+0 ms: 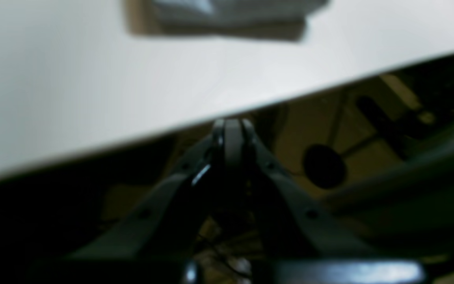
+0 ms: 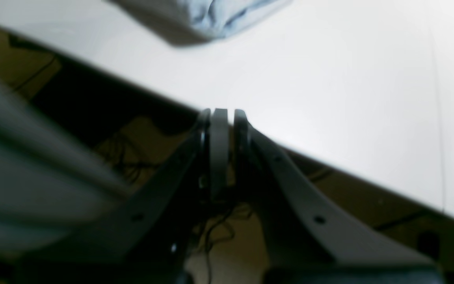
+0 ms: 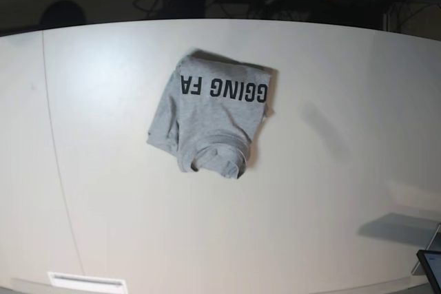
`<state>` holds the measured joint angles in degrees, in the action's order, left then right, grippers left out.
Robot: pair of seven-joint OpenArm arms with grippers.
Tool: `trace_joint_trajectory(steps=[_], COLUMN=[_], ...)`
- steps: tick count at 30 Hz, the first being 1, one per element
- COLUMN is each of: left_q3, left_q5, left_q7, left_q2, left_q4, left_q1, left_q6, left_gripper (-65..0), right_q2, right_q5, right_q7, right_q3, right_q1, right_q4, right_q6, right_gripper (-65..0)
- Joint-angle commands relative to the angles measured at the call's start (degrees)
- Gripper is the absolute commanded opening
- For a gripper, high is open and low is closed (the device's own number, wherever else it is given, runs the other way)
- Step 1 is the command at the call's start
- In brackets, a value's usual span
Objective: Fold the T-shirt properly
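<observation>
- Heather-grey T-shirt (image 3: pixel 211 116) lies folded into a rough bundle near the middle of the white table (image 3: pixel 331 191), black capital letters showing on its upper part.
- Left gripper (image 1: pixel 231 125) hangs at the table's edge, jaws clenched on nothing; the T-shirt is well apart, far across the tabletop.
- Right gripper (image 2: pixel 223 114) sits likewise at the edge, jaws nearly together, empty, the T-shirt well beyond them.
</observation>
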<state>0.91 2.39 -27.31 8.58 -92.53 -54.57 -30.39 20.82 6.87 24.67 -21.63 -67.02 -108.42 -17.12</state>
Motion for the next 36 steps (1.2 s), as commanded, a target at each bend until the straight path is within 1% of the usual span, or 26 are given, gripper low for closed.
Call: trace_joint_trajectory(steps=[1,4,6,8,10,11,13,15,16,17,19,23,24,26,27,29,30,31,34,36], left_q3=[0.37,1.69,2.21,3.18,3.44,4.06,5.29,5.47,5.47,5.47,5.47,5.38,5.38,5.38,5.38,5.38,5.38,5.38,5.03,4.76], left_q5=[0.46,0.46,0.46,0.46,0.46,0.46,0.46,0.46,0.46,0.46,0.46,0.55,0.55,0.55,0.55,0.55,0.55,0.55,0.90,1.08], left_q7=[-1.66,-1.66,-1.66,-1.57,-1.22,-1.13,-1.13,-1.04,-1.04,-1.04,-1.04,-0.95,-0.69,2.74,5.73,11.35,13.90,16.63,24.10,28.23], left_q2=[0.26,0.26,0.26,0.26,0.26,0.26,0.26,0.26,0.08,-0.01,-0.10,-0.97,-1.15,-1.33,-1.41,-2.03,-2.03,-2.03,-2.12,-2.73], left_q4=[0.09,3.34,6.42,9.85,13.72,16.27,21.89,27.96,31.56,35.43,42.90,63.21,68.93,78.51,82.73,86.86,87.12,86.86,85.98,85.89], left_q1=[-1.21,-1.21,-0.77,0.54,1.86,2.92,5.64,8.37,10.21,11.97,15.84,26.83,30.35,36.15,39.40,43.80,45.03,45.91,48.46,49.86], left_q6=[-0.25,-0.25,-0.25,-0.25,-0.25,-0.25,-0.25,-0.25,-0.25,-0.25,-0.25,-0.25,-0.25,-0.25,-0.25,-0.25,-0.25,-0.16,-0.07,1.86], left_gripper=[-65.0,-65.0,-65.0,-65.0,-65.0,-65.0,-65.0,-65.0,-65.0,-65.0,-65.0,-65.0,-65.0,-65.0,-65.0,-65.0,-65.0,-65.0,-65.0,-65.0], right_q2=[0.32,0.15,-0.29,-0.73,-0.99,-0.99,-0.99,-0.99,-0.99,-0.99,-1.96,-9.08,-10.40,-11.54,-11.81,-11.90,-11.90,-11.90,-11.90,-11.90], right_q5=[0.20,0.20,0.12,-0.32,-4.28,-7.88,-17.73,-27.67,-31.80,-34.52,-36.72,-36.54,-36.54,-36.54,-36.90,-36.98,-37.07,-37.07,-36.98,-36.81], right_q7=[0.96,-4.14,-9.32,-15.13,-20.14,-22.51,-25.32,-25.85,-25.94,-25.94,-25.94,-24.80,-23.22,-20.84,-20.67,-21.02,-21.02,-21.02,-21.90,-22.95], right_q3=[-0.13,-0.31,-0.92,-3.56,-6.02,-7.25,-9.63,-11.56,-12.70,-14.37,-17.80,-22.28,-22.81,-22.72,-22.64,-22.46,-21.93,-20.70,-14.72,-12.17], right_q1=[-1.24,-0.89,1.31,4.39,8.26,10.72,15.99,21.18,24.08,27.60,34.19,48.96,51.51,54.94,56.43,58.54,59.16,59.77,61.71,62.58], right_q4=[0.33,4.64,8.69,13.17,17.74,20.11,26.36,33.21,37.61,43.06,54.75,84.47,90.09,96.25,97.92,99.76,100.11,100.11,100.20,100.20], right_q6=[-0.15,-0.06,-0.06,-0.06,-0.06,-0.06,0.03,0.03,0.03,0.03,0.03,0.38,2.05,6.53,9.17,13.56,14.80,15.50,15.50,15.50], right_gripper=[-62.1,-62.1,-62.1,-62.1,-62.1,-62.1,-62.1,-62.1,-62.1,-62.1,-62.1,-61.7,-61.5,-61.4,-61.4,-61.4,-61.2,-61.2,-61.2,-61.1])
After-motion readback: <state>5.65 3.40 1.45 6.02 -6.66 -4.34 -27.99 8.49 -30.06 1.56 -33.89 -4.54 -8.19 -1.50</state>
